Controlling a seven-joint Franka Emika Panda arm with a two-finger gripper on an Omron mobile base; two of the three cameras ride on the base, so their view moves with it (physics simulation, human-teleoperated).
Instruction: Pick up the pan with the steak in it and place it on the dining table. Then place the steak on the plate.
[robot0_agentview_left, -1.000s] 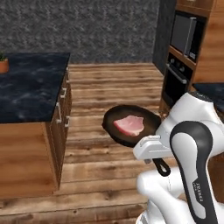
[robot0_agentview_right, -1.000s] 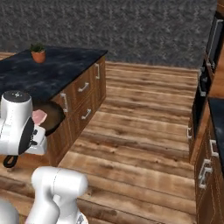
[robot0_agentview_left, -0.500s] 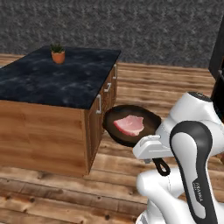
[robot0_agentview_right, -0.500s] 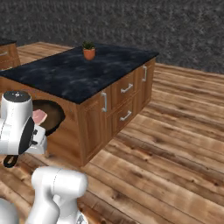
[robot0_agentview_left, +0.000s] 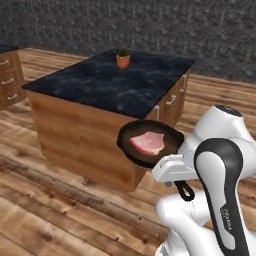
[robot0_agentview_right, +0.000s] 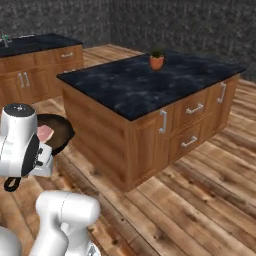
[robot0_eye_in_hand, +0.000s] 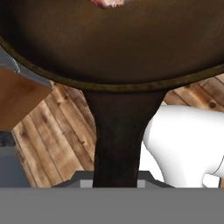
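The black pan (robot0_agentview_left: 150, 142) hangs in the air in front of the arm, level, at about the height of the island's side. The pink steak (robot0_agentview_left: 147, 142) lies flat in its middle. My gripper (robot0_agentview_left: 173, 171) is shut on the pan's handle (robot0_agentview_left: 181, 186), whose loop sticks out behind the hand. From the right side the pan (robot0_agentview_right: 59, 134) and steak (robot0_agentview_right: 45, 133) peek past the white arm. The hand view has the pan (robot0_eye_in_hand: 113, 48) close up, the handle (robot0_eye_in_hand: 118, 140) running down into the gripper (robot0_eye_in_hand: 116, 184). The plate is out of view.
A wooden island (robot0_agentview_left: 100, 145) with a black top and a potted plant (robot0_agentview_left: 122, 58) stands just beyond the pan. Another black-topped counter with drawers (robot0_agentview_right: 35, 55) lies at far left; I cannot tell if it is the dining table. Plank floor (robot0_agentview_right: 200, 200) is open to the right.
The whole picture has swung as the base turned: oven and cabinets are gone, and the island now lies ahead. The pan with the steak stays in the same grip.
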